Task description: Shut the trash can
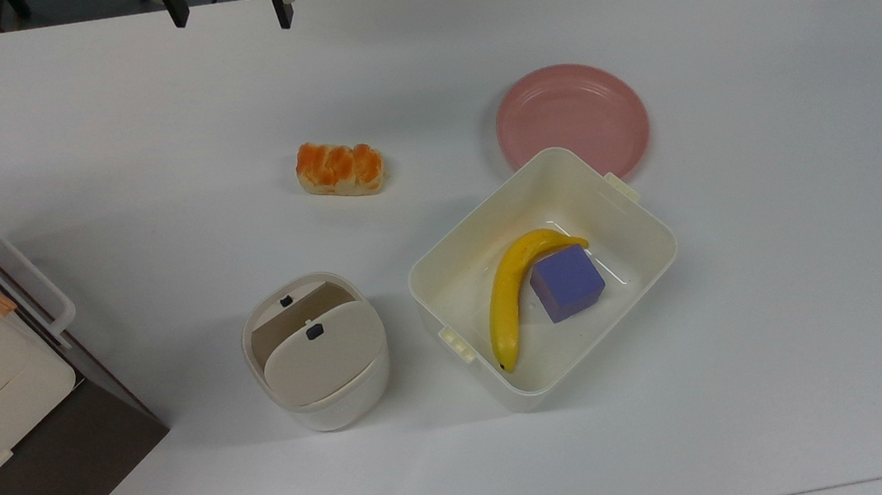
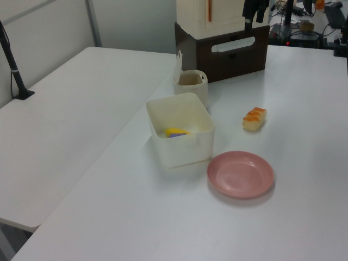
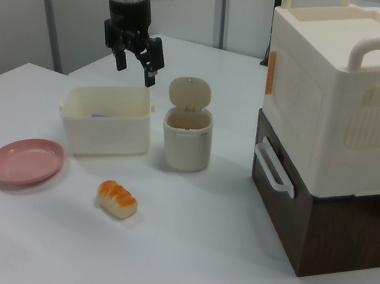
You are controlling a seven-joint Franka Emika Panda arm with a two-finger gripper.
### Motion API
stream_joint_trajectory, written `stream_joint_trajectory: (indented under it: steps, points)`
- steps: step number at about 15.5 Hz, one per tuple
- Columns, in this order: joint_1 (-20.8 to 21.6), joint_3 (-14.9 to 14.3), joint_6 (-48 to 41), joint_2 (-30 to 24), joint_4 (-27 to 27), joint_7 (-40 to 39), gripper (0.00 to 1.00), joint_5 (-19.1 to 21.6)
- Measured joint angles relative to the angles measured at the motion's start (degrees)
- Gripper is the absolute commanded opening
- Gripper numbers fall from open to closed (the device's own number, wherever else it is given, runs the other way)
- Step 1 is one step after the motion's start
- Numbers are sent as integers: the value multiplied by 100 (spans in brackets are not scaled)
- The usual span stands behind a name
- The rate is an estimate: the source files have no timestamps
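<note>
The trash can (image 1: 323,394) is a small cream-white bin near the table's front in the top view, left of a larger tub. Its hinged lid (image 1: 322,359) stands raised, and the brownish inside shows behind it. In the left view the trash can (image 2: 191,87) has its lid (image 2: 178,62) upright, and in the right view the lid (image 3: 190,92) stands up over the trash can (image 3: 186,141). My gripper (image 1: 229,6) hangs open and empty at the top view's upper edge, far from the bin. The gripper (image 3: 137,65) is in the air up-left of the lid in the right view.
A cream tub (image 1: 443,268) right of the bin holds a banana (image 1: 509,298) and a purple cube (image 1: 567,283). A pink plate (image 1: 572,120) lies behind it and a bread roll (image 1: 340,168) sits mid-table. A cream box on a brown base (image 3: 339,131) stands close by.
</note>
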Motion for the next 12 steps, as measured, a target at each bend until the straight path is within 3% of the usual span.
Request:
stream_joint_trajectory:
  steps: [12]
  points:
    - [0, -7, 0, 0, 0, -204, 100, 0]
